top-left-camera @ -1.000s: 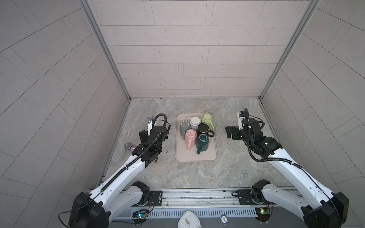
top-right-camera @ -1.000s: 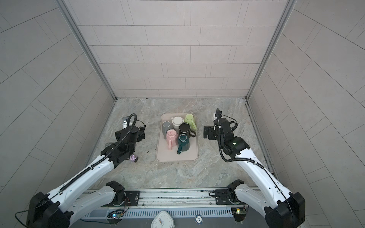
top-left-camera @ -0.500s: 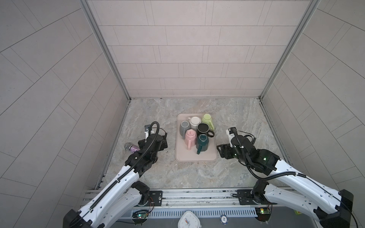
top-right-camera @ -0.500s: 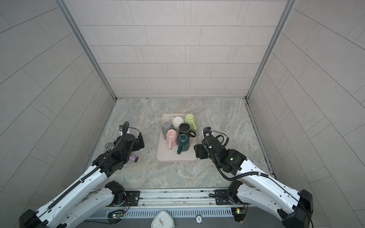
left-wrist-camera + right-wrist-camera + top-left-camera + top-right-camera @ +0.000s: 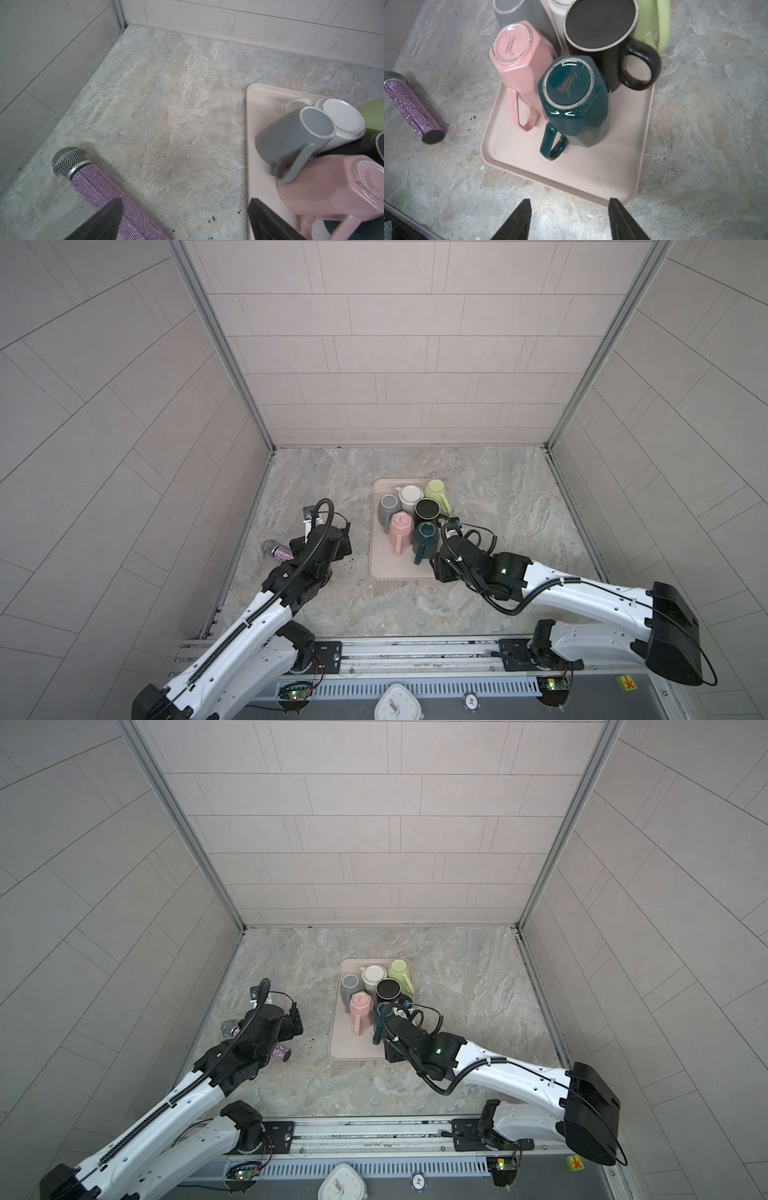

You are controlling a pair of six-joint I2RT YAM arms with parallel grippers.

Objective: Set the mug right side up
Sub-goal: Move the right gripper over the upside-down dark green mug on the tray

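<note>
Tray [image 5: 571,176] mid-table. Teal mug [image 5: 575,99] stands bottom-up on its near half, handle toward the near rim. Pink mug [image 5: 517,54] just beside it and black mug [image 5: 600,27] behind, both bottom-up too. Right gripper [image 5: 569,200] hovers at the tray's near rim, short of the teal mug, jaws apart, nothing between. Left gripper [image 5: 185,201] is over the table between microphone [image 5: 89,182] and tray, jaws wide apart, empty.

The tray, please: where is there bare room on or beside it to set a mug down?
The tray's near strip, before the pink mug and teal mug handles, is bare; so is stone between tray and microphone. Its far half is crowded.
</note>
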